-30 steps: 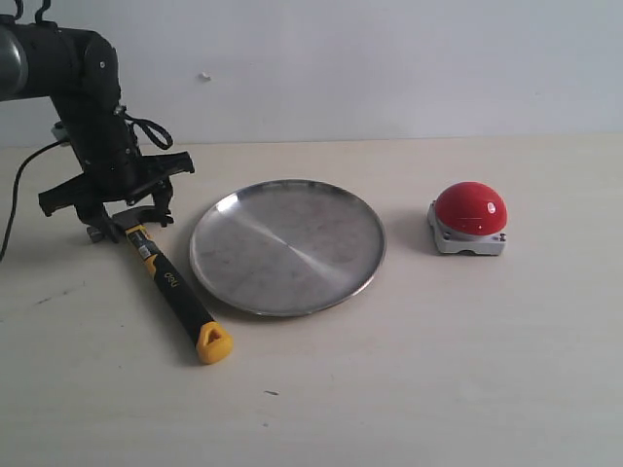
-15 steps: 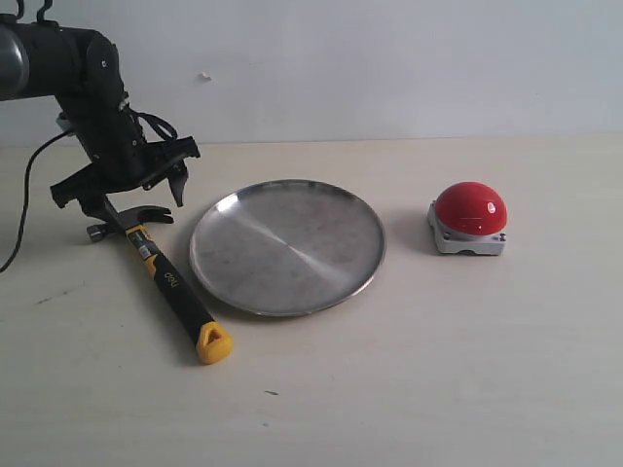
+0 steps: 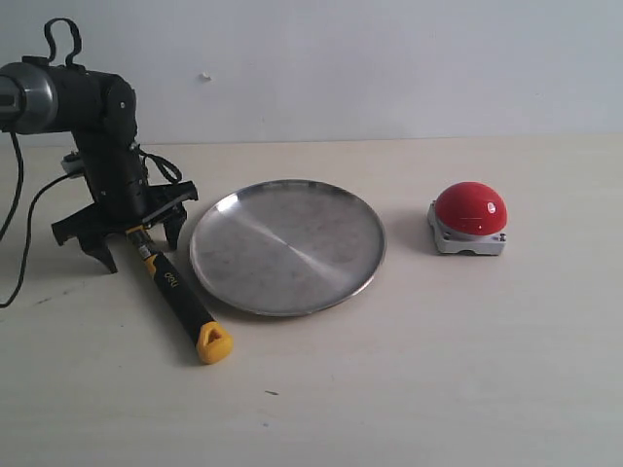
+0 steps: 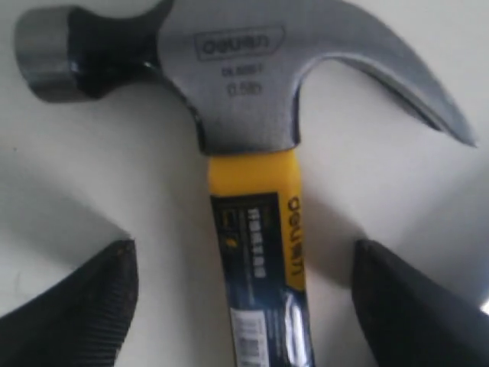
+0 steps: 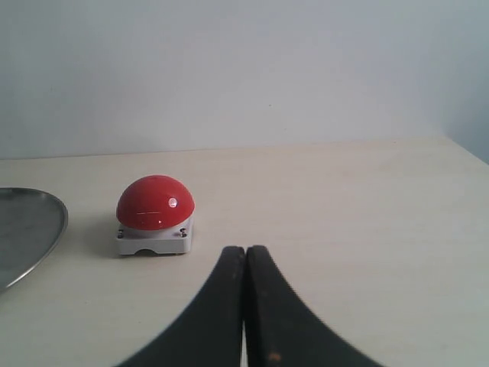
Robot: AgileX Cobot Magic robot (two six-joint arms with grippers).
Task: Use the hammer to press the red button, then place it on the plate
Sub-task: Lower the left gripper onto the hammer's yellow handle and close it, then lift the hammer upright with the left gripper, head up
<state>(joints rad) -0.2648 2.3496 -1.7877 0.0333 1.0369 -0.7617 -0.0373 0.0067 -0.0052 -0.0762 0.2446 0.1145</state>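
Lowered the left gripper [image 3: 142, 251] since the picture before, from up in the air down over the top of the hammer [image 3: 175, 292]. Spread its two fingers [image 4: 76, 306] wide, one on each side of the yellow neck just under the steel head, with a gap on both sides and nothing held yet. Could not tell whether the fingertips touched the table [image 3: 438, 370]. Left the hammer flat on the table, just beside the plate [image 3: 292, 248] on its left. Pointed the head toward the wall [image 3: 389, 58], right under the gripper, and the yellow end toward the near edge, so the long handle slanted a little toward the plate. Set the fingers across the handle, not along it, so a plain squeeze looked enough to catch it. Put the red button [image 3: 470, 209] far off, on the other side of the plate. Pressed the right gripper [image 5: 244, 306] tight shut and empty, facing the button from near by. Made the left arm by far the nearer one to the hammer.
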